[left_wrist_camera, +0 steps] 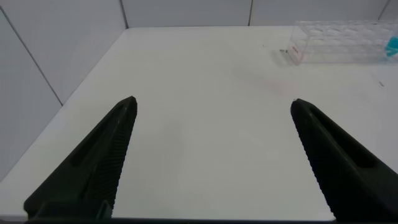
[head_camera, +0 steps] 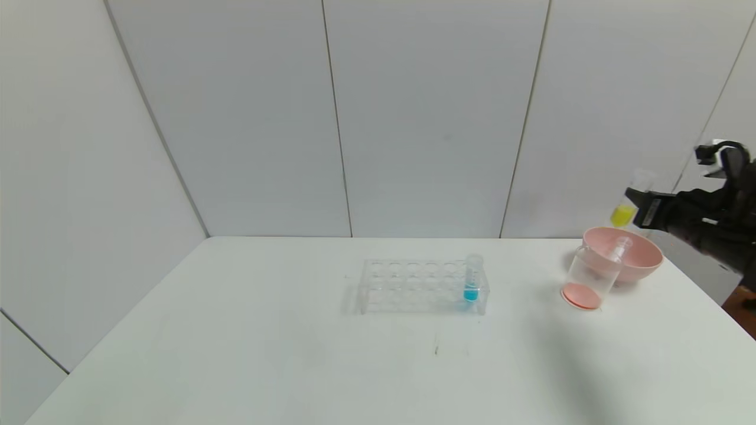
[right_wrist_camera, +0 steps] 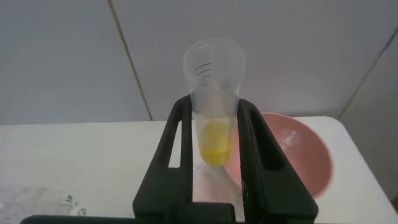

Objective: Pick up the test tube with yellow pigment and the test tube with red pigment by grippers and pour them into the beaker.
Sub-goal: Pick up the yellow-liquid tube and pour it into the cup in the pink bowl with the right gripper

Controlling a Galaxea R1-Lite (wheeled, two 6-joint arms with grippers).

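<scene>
My right gripper point(head_camera: 638, 205) is shut on the test tube with yellow pigment point(head_camera: 624, 213), held slightly tilted in the air, rim up, above the pink bowl and up and to the right of the beaker point(head_camera: 590, 277). In the right wrist view the jaws clamp the yellow tube point(right_wrist_camera: 214, 134) from both sides. The beaker stands on the table in front of the bowl, with red-orange liquid at its bottom point(head_camera: 581, 295). A clear, empty-looking tube point(head_camera: 619, 247) leans inside the beaker, its top sticking out over the rim. My left gripper point(left_wrist_camera: 212, 101) is open and empty above the table's left part.
A clear tube rack point(head_camera: 422, 286) stands mid-table and holds a blue-liquid tube point(head_camera: 471, 282) at its right end. The rack also shows in the left wrist view point(left_wrist_camera: 342, 42). The pink bowl point(head_camera: 641, 260) stands at the back right near the table's edge.
</scene>
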